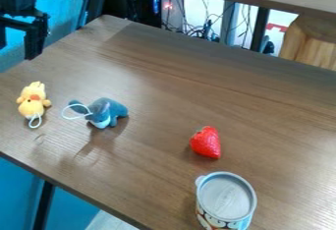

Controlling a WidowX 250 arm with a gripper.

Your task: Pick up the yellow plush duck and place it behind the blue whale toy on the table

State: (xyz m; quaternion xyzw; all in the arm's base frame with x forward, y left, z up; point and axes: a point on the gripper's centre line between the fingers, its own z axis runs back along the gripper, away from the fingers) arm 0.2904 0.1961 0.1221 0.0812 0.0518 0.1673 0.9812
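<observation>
- Tool (pixel 17 50): at the upper left, its two fingers spread apart.
- Yellow plush toy (pixel 31 101): nearest the tool, lying near the left edge of the bench (pixel 157 67), a pale loop at its lower end.
- Blue-grey plush toy (pixel 108 112): just right of the yellow one; its white loop (pixel 64 112) reaches into the gap between them.
- Red strawberry (pixel 207 142): farther right, near the upright lidded can (pixel 226 199).
</observation>
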